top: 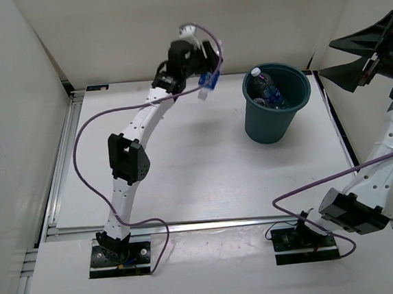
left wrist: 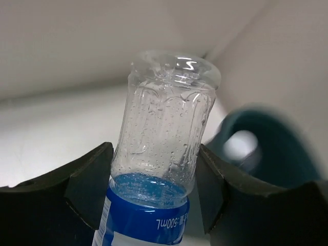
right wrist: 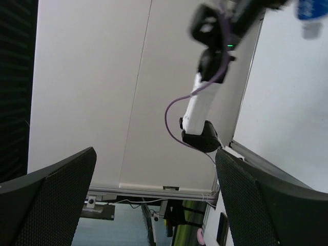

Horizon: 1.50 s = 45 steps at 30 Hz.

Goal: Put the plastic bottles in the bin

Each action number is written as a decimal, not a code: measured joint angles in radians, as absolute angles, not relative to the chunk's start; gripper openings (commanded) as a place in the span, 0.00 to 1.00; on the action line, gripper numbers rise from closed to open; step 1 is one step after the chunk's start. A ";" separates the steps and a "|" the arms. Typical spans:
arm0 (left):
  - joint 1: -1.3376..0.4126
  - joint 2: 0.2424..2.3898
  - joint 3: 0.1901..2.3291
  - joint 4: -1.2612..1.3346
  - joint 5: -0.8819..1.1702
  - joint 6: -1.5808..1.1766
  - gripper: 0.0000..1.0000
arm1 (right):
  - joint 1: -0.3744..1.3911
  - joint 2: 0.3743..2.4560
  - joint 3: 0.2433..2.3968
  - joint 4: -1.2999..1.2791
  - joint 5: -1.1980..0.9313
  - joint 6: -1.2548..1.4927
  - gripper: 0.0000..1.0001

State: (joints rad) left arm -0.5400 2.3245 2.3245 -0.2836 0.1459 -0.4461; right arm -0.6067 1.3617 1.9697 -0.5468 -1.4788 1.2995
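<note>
Plastic bottle, small, clear, w/ blue label band [left wrist: 164, 128]: it's up in the air at upper centre of the top view, tilted, left of the dark teal round plastic bin [top: 270, 123] and not yet over its mouth. Left gripper [left wrist: 154, 197] is clamped on it, w/ 1 black finger [left wrist: 84, 189] on each side of the clear body just above the label.

Bin stands on the white table [top: 184, 168], upper right of centre. Inside we see at least 1 more bottle w/ white cap [top: 257, 73] leaning at the rim's upper left, plus more clear plastic below it; can't count that. Right gripper [right wrist: 154, 205] is spread wide w/ nothing in it, high at the right edge of the top view, apart from the bin.

Risks, as we judge them:
1) Letting go too soon: bottle drops on the table short of the bin.
2) Grip is on smooth plastic, so the bottle may slip or swing in the carry.
3) Coming in low: bottle or fingers clip the rolled rim or the capped bottle poking up, and the bin tips or slides.
</note>
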 measured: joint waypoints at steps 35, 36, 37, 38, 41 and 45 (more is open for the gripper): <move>-0.847 2.522 2.467 0.527 -0.142 -0.590 1.00 | -0.607 1.373 1.988 -0.550 -1.480 1.303 1.00; -0.849 2.522 2.466 0.520 -0.140 -0.583 1.00 | -0.607 1.369 1.988 -0.550 -1.480 1.303 1.00; -0.852 2.519 2.460 0.510 -0.138 -0.575 1.00 | -0.607 1.364 1.988 -0.550 -1.480 1.303 1.00; -0.854 2.511 2.445 0.492 -0.130 -0.564 1.00 | -0.607 1.360 1.988 -0.550 -1.480 1.303 1.00; -0.855 2.469 2.376 0.442 -0.113 -0.527 1.00 | -0.607 1.349 1.988 -0.550 -1.480 1.302 1.00; -0.854 2.399 2.320 0.336 -0.107 -0.477 1.00 | -0.607 1.347 1.988 -0.550 -1.480 1.303 1.00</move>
State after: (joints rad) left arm -0.8543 2.3985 2.3203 0.3355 -0.1074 -0.4770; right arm -0.6067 1.3468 1.9881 -0.5499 -1.4799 1.3025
